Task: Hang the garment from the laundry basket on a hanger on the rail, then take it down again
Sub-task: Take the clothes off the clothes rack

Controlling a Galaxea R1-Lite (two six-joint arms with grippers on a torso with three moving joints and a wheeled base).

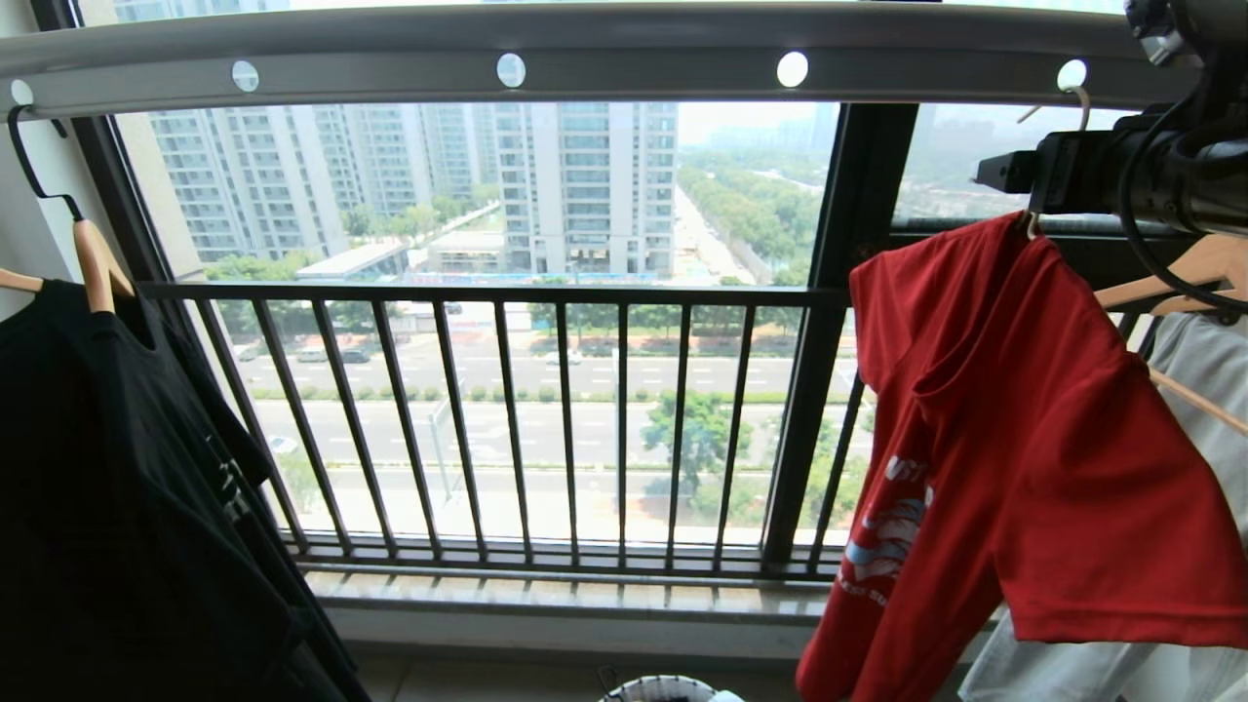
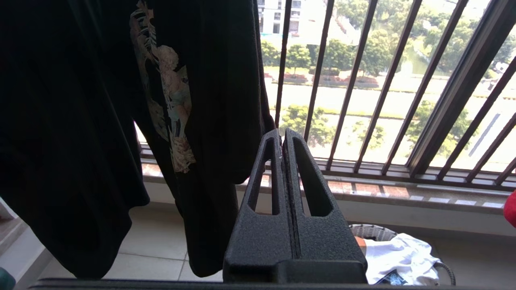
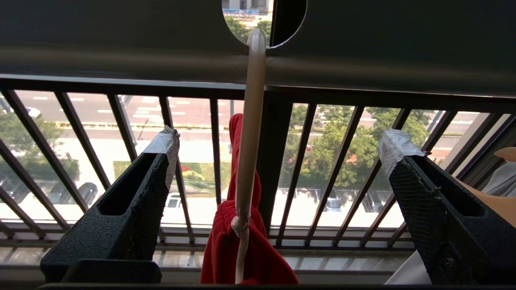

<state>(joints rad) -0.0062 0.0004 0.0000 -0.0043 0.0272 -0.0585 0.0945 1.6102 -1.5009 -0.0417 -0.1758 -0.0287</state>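
Note:
The red garment [image 1: 1024, 468] hangs on the thin white hanger [image 1: 1080, 102], whose hook sits in the rightmost hole of the grey rail [image 1: 634, 58]. My right arm [image 1: 1121, 175] reaches in just below the rail beside that hook. In the right wrist view my right gripper [image 3: 282, 141] is wide open. The hanger's stem [image 3: 250, 141] and the garment [image 3: 242, 249] stand between its taped fingertips, touching neither. My left gripper [image 2: 282, 135] is shut on nothing, low beside a black T-shirt [image 2: 100, 100]. The laundry basket [image 1: 663, 690] sits on the floor below.
A black T-shirt [image 1: 117, 487] on a wooden hanger [image 1: 97, 268] hangs at the rail's left end. A pale T-shirt [image 1: 1209, 370] on another wooden hanger [image 1: 1170, 283] hangs right behind the garment. The dark barred window railing [image 1: 507, 419] stands behind. White cloth [image 2: 403, 253] lies in the basket [image 2: 373, 231].

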